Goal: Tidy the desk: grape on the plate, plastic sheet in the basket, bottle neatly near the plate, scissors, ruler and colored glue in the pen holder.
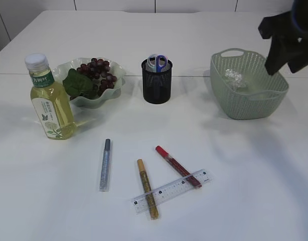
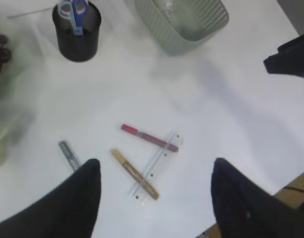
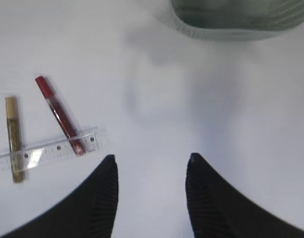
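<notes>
The plate with the grapes is set at ten o'clock on the surface, the bottle before it. The pen holder stands at twelve, scissors inside. The basket sits at two. Three glue pens and a ruler lie at six.

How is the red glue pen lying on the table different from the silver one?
The red glue pen lies at a slant, its lower end resting on the clear ruler; the silver glue pen lies nearly straight, off to the left, touching nothing but the table. The red one has a gold glue pen close by that also crosses the ruler, while the silver one sits alone. Both are slim glitter sticks of similar length, still outside the pen holder.
</notes>
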You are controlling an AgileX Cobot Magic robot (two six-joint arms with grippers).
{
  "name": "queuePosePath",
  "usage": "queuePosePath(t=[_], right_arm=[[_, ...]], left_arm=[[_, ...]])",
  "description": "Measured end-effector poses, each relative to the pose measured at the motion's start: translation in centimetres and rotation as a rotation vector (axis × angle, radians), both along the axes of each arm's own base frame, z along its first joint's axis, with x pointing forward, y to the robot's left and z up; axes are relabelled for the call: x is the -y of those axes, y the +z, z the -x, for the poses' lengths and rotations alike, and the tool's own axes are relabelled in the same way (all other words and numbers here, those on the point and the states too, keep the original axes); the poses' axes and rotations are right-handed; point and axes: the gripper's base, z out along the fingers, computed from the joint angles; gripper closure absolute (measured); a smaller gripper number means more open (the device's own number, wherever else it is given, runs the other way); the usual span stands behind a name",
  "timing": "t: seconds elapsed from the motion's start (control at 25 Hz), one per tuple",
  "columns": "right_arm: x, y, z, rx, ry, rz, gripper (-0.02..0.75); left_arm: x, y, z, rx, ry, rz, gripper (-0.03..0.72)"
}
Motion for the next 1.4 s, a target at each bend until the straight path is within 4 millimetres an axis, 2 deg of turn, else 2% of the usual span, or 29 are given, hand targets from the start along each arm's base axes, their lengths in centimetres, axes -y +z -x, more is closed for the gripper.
queuePosePath(t=[0.08, 0.2, 0.36, 0.52, 0.76, 0.92, 1.2, 1.4], right_arm=[[0.3, 0.3, 1.9, 0.001, 0.0, -0.009, 0.372], [0.5, 0.7, 4.4, 0.002, -0.007, -0.048, 0.373], [0.6, 1.1, 7.0, 0.007, -0.008, -0.089, 0.374], [0.7, 1.3, 8.7, 0.014, -0.008, -0.12, 0.374], [0.8, 2.2, 9.8, 0.047, -0.006, -0.149, 0.374], [0.8, 2.4, 10.1, 0.056, -0.005, -0.155, 0.374], [0.8, 2.5, 10.1, 0.059, -0.004, -0.149, 0.374], [0.9, 2.4, 10.1, 0.061, -0.003, -0.137, 0.374]], left_arm=[[-0.1, -1.0, 0.4, -0.028, -0.032, -0.02, 0.18], [0.9, -3.0, 1.0, -0.07, -0.103, -0.07, 0.181], [3.5, -5.0, 2.4, -0.065, -0.246, -0.166, 0.182], [6.6, -7.8, 2.3, -0.087, -0.343, -0.255, 0.18], [10.8, -14.0, 1.1, -0.167, -0.415, -0.404, 0.15], [12.7, -18.0, 0.5, -0.224, -0.445, -0.483, 0.129], [14.1, -24.4, -0.8, -0.325, -0.46, -0.593, 0.116], [14.9, -27.7, -1.3, -0.351, -0.482, -0.657, 0.115]])
